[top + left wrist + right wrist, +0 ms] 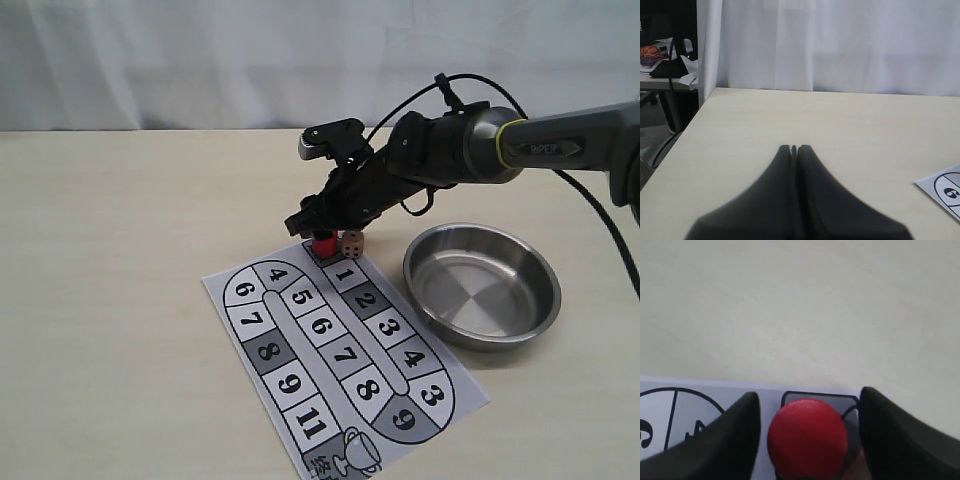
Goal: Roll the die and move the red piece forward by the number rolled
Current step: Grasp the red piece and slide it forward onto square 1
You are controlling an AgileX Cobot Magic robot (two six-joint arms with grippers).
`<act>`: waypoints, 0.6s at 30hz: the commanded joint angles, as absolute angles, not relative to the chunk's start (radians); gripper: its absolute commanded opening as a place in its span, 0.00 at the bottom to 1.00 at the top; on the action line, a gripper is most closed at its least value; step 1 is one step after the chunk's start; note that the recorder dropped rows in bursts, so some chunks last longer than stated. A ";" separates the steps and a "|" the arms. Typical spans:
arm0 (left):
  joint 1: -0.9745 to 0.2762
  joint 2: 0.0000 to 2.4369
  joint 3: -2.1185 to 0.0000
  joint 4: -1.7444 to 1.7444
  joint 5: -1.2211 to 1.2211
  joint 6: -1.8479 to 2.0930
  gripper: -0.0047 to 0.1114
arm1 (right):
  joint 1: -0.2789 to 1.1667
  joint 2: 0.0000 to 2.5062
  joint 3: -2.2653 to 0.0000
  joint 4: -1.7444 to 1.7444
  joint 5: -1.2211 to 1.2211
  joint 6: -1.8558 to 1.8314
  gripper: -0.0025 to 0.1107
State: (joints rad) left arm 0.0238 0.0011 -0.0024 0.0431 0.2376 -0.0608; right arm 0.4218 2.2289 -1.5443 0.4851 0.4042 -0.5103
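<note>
The red piece (323, 243) stands upright at the far end of the paper game board (300, 395), on the grey start square (840, 402). My right gripper (318, 233) is lowered over it, open, one finger on each side of the red piece (807, 437) with small gaps showing. The pale die (351, 243) with dark pips rests on the board just right of the piece, beside square 1. My left gripper (794, 148) is shut on nothing, above bare tabletop; it does not show in the exterior view.
A round steel bowl (482, 285) sits right of the board. The board's numbered track runs toward the near edge. A corner of the board (942, 187) shows in the left wrist view. A white curtain backs the table.
</note>
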 commanded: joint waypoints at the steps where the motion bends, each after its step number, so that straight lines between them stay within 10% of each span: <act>1: 0.024 0.000 0.000 0.042 0.234 -0.064 0.04 | 0.416 2.226 -1.541 0.474 0.423 -0.509 0.29; 6: 0.024 0.000 0.000 0.042 0.234 -0.064 0.04 | 0.416 2.223 -1.541 0.482 0.429 -0.509 0.06; 18: 0.024 0.000 0.000 0.042 0.225 -0.064 0.04 | 0.416 2.143 -1.557 0.435 0.564 -0.509 0.06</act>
